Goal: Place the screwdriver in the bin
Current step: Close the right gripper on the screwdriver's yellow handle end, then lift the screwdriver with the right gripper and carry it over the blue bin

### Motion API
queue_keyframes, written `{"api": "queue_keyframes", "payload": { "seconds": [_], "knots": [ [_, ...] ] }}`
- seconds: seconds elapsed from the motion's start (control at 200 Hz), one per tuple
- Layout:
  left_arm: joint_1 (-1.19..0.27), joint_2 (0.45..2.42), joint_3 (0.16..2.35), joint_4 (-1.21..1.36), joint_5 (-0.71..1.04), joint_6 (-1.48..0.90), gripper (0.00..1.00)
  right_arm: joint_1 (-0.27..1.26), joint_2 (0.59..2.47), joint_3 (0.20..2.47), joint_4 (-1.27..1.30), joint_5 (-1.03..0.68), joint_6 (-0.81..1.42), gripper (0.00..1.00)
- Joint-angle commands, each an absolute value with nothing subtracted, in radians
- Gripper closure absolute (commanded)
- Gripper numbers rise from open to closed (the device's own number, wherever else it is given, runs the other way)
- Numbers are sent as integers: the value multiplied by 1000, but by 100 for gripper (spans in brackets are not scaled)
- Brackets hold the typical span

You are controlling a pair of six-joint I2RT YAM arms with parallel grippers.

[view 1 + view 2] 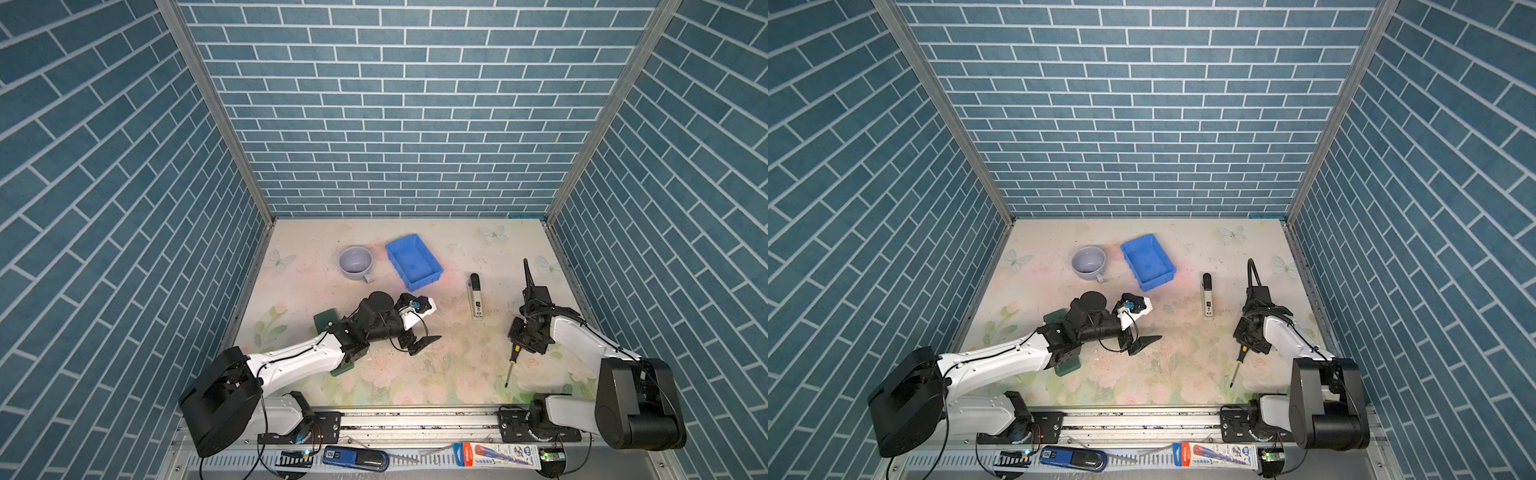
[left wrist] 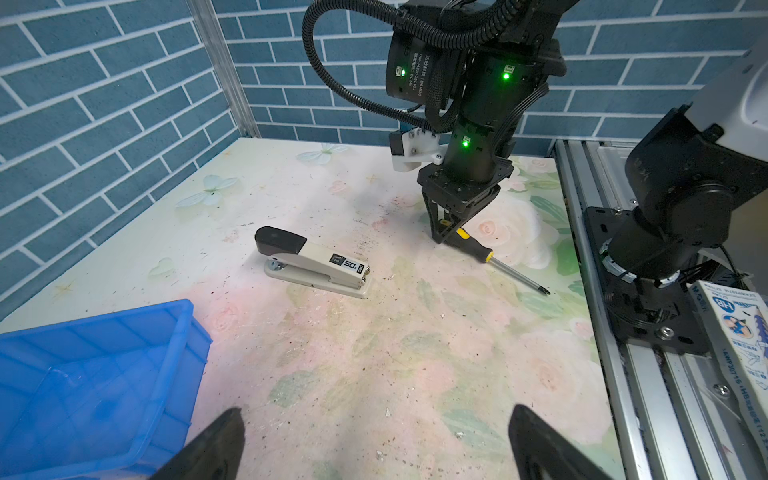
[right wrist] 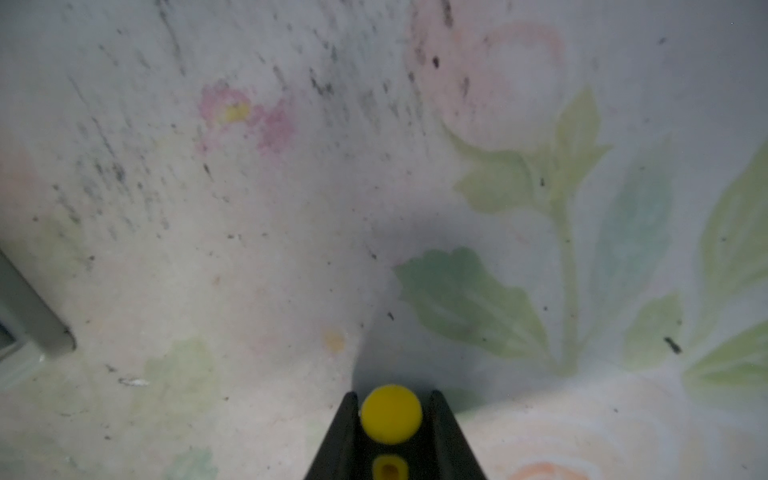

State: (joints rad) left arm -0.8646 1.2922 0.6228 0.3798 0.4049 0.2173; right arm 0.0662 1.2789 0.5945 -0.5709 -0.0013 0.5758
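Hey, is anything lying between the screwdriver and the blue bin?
Yes. The stapler lies flat roughly on the straight line from the screwdriver to the bin. It is low, so carrying over it should probably clear.

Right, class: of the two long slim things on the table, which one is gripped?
The screwdriver: its yellow-and-black handle is pinched in the right tool, while the stapler lies free.

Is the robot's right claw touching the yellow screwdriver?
Touching. The right wrist view shows the right gripper clamped on the screwdriver, with black fingers against both sides of its yellow handle end and no gap.
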Motion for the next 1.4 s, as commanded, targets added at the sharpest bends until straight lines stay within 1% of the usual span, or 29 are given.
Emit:
{"api": "queue_keyframes", "payload": {
  "seconds": [0.0,0.3,0.52,0.745,0.935,1.095,1.32,1.34,1.395],
  "knots": [
    [-871,1299,614,390,403,212,0,63,1245,582,-564,4,569,85],
    [-840,1249,599,382,397,170,0,68,1189,664,-578,-27,534,87],
    [-798,1197,566,369,392,158,0,120,1224,792,-558,-28,528,87],
    [-776,1120,554,296,348,173,0,180,1256,939,-549,-27,496,87],
    [-773,1044,575,191,290,205,0,248,1321,1056,-493,-57,468,87],
    [-772,984,571,135,255,216,0,299,1414,1164,-443,-71,423,88],
    [-770,880,563,54,163,178,0,357,1545,1298,-392,-81,390,89],
    [-770,870,564,46,152,176,0,362,1557,1307,-389,-111,387,89],
    [-770,843,559,22,122,173,0,375,1588,1337,-378,-122,382,89]
  ]
}}
